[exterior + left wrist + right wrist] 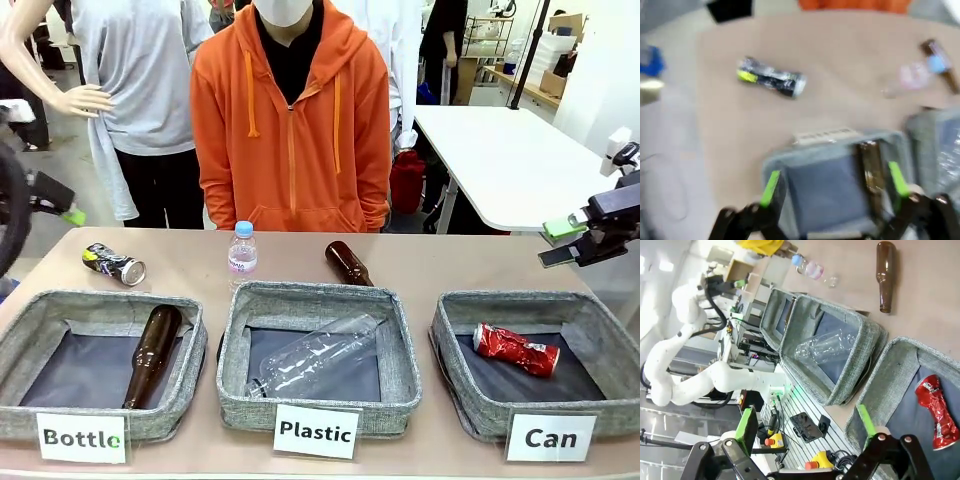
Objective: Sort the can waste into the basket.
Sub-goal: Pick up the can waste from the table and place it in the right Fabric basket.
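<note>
Red can [515,349] lies in basket [470,410]; dark can [114,265] next (left gripper [834,180] and right gripper [805,415] gape empty), probably left's reach

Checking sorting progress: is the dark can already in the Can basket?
No, the dark can lies on the table behind the Bottle basket; the Can basket holds the red can.

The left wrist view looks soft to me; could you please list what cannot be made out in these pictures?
- Left wrist view: motion blur leaves the print on the dark can and on the white card unreadable.
- Front view: the small clear bottle has label print too small to read.
- Right wrist view: the Can basket runs past the right edge, and a finger covers part of its wall.
</note>
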Robot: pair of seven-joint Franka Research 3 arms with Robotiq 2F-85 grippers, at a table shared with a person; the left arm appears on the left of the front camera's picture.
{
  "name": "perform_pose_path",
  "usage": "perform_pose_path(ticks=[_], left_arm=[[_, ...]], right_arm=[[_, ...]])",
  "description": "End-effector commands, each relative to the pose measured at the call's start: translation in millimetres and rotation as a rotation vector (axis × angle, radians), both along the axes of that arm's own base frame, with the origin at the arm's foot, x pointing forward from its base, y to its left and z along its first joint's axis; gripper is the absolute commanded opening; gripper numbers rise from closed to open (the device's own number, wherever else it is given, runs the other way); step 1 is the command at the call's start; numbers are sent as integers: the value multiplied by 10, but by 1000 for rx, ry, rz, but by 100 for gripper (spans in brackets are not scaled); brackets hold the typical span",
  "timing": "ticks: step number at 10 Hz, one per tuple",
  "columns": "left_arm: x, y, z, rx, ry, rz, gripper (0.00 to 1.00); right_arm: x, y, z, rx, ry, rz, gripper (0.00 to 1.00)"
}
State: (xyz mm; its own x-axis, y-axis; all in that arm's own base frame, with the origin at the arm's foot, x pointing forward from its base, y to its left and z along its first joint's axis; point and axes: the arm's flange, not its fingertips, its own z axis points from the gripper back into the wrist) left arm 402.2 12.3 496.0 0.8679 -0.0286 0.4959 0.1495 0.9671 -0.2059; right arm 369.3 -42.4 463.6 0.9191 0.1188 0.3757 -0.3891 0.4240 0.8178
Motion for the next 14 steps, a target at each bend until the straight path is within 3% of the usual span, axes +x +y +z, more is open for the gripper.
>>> perform_pose_path(ticks=[1,4,5,6,7,8,10,11,12,13,14], left_arm=[[-295,82,153,-113,-22,-29,100],[-295,82,153,-113,-22,-29,100],[-95,60,78,-83,-17,-27,100],[229,179,169,-91,92,-81,100],[465,197,237,-40,123,-136,100],[716,100,189,99,176,-275,100],[1224,19,47,270,226,-425,100],[1356,3,-74,283,242,-418,100],[1338,84,-127,263,254,-439,100],[1172,439,9,163,215,-483,100],[953,864,127,70,156,-451,100]], right_arm=[[17,-29,17,1,-13,13,99],[17,-29,17,1,-13,13,99],[17,-29,17,1,-13,13,99],[17,-29,17,1,-13,13,99],[17,-29,17,1,-13,13,99],[17,-29,17,1,-13,13,99],[17,-29,17,1,-13,13,99],[17,-29,17,1,-13,13,99],[17,-29,17,1,-13,13,99],[17,-29,17,1,-13,13,99],[17,-29,17,1,-13,13,99]])
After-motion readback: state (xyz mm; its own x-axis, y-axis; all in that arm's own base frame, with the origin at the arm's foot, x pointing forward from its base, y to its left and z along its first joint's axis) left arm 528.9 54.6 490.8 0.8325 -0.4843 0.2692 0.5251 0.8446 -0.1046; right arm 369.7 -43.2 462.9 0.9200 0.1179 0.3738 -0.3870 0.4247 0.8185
